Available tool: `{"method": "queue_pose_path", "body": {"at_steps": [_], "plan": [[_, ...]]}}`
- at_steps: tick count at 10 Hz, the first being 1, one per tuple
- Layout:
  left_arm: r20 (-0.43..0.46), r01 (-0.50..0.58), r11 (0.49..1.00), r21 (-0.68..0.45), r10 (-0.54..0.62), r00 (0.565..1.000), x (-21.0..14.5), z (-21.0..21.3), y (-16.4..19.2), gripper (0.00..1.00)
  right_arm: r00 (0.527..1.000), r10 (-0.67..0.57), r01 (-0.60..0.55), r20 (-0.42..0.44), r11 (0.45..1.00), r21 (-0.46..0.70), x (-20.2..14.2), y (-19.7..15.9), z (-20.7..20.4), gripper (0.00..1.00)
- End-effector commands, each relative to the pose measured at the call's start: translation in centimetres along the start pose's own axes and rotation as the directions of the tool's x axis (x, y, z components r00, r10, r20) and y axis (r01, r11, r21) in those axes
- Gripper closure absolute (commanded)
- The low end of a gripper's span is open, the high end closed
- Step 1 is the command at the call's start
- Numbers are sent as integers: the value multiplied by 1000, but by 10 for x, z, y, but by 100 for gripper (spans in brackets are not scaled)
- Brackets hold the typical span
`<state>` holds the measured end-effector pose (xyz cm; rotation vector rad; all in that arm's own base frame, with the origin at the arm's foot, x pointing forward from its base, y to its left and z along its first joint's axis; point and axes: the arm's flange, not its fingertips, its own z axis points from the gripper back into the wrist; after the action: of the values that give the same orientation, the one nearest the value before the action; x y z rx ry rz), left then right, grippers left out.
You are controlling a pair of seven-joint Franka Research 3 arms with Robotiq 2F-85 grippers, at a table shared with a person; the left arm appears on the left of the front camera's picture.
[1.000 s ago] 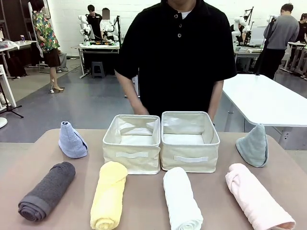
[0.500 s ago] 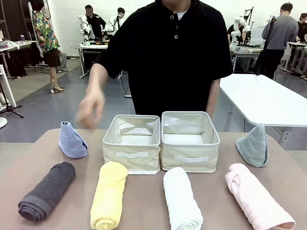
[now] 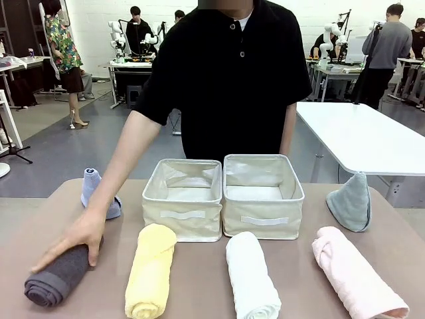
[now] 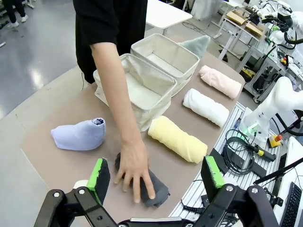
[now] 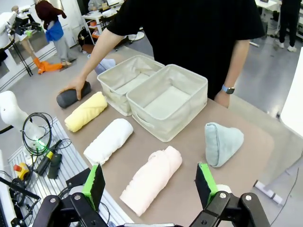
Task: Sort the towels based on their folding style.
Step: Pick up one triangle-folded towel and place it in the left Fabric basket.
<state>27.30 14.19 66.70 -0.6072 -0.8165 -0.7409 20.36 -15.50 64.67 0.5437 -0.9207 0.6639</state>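
Found the dark grey rolled terry towel [image 3: 48, 284] at the near left of the surface [image 3: 202, 282], long axis slanting near-left to far-right, under the person's hand [image 3: 74, 244]; nearer the left hand [image 4: 155, 171] than the right hand [image 5: 149, 182], both spread wide and empty

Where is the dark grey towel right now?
In the front view the dark grey towel lies at the table's near left, under the person's hand, just left of the yellow towel.
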Motion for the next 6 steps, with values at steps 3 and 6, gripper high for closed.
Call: {"method": "queue_pose_path", "body": {"at_steps": [3, 6], "plan": [[8, 17, 1000, -7, -17, 1000, 1, 1, 0, 0, 1000, 4, -4, 5, 1000, 17, 2, -1, -3, 0], [8, 17, 1000, -7, -17, 1000, 1, 1, 0, 0, 1000, 4, -4, 5, 1000, 17, 2, -1, -3, 0]]}}
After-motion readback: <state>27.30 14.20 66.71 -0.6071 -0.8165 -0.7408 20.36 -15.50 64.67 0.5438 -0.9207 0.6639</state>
